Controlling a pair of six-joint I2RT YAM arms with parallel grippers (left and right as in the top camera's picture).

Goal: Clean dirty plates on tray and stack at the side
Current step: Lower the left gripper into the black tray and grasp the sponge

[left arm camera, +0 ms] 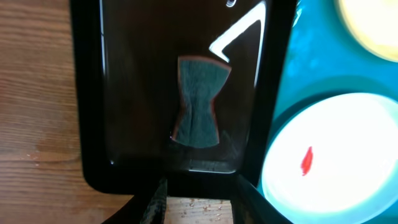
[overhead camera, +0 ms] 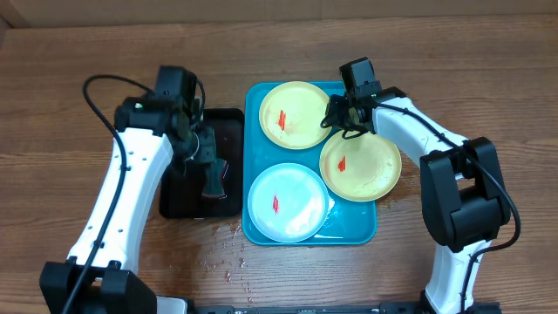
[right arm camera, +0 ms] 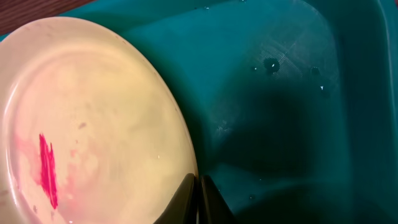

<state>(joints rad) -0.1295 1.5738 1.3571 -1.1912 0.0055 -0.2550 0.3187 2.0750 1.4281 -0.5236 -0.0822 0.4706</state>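
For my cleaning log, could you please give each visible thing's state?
Teal rectangular plastic tray: holding all plates.
Far pale yellow round plastic plate: dirty.
Right pale yellow plastic plate: dirty, overlapping tray rim.
White round plastic plate: dirty.
Dark sponge: loose in black tray.
Left gripper: open, empty.
Right gripper: shut at far plate's rim.

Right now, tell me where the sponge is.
The sponge lies in the black tray, left of the teal tray, in the left wrist view.

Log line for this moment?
left gripper: open over sponge in black tray | right gripper: shut at rim of upper yellow plate | plates: three smeared, on teal tray
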